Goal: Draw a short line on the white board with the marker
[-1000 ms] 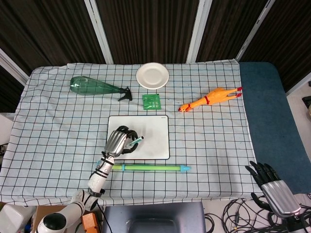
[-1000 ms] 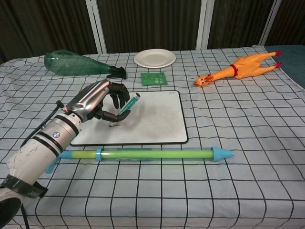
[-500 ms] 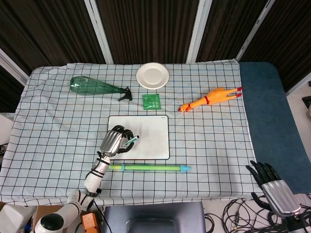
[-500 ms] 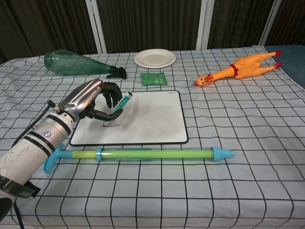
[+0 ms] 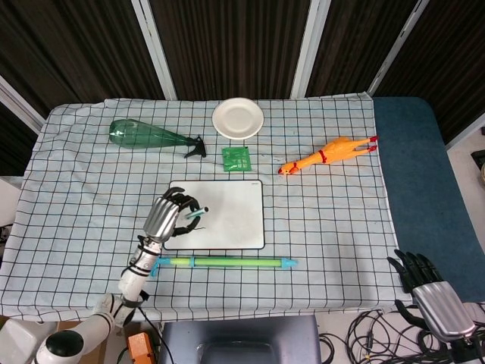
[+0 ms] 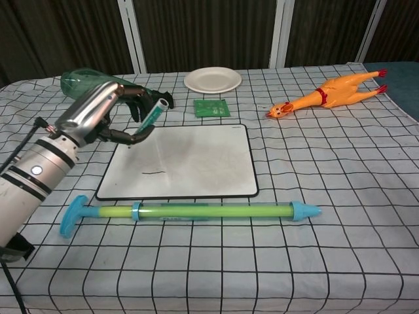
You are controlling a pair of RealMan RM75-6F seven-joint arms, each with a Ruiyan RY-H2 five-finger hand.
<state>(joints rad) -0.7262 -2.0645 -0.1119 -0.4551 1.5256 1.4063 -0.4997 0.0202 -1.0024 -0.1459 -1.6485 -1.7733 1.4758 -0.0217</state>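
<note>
The white board (image 5: 227, 212) (image 6: 196, 160) lies on the checked cloth with a short dark line (image 6: 154, 173) near its left side. My left hand (image 5: 168, 215) (image 6: 108, 118) holds the teal marker (image 5: 194, 214) (image 6: 150, 120) raised above the board's left edge, its tip pointing down and off the surface. My right hand (image 5: 429, 292) hangs off the table's right front corner, fingers apart, holding nothing; the chest view does not show it.
A long green tube with blue ends (image 5: 223, 262) (image 6: 190, 211) lies just in front of the board. Behind it are a green packet (image 5: 236, 159), a white plate (image 5: 238, 118), a green bottle (image 5: 148, 136) and a rubber chicken (image 5: 327, 155).
My left hand has lifted the marker off the board and drawn back toward the left, leaving a short line on the board. The right hand has hardly moved.
</note>
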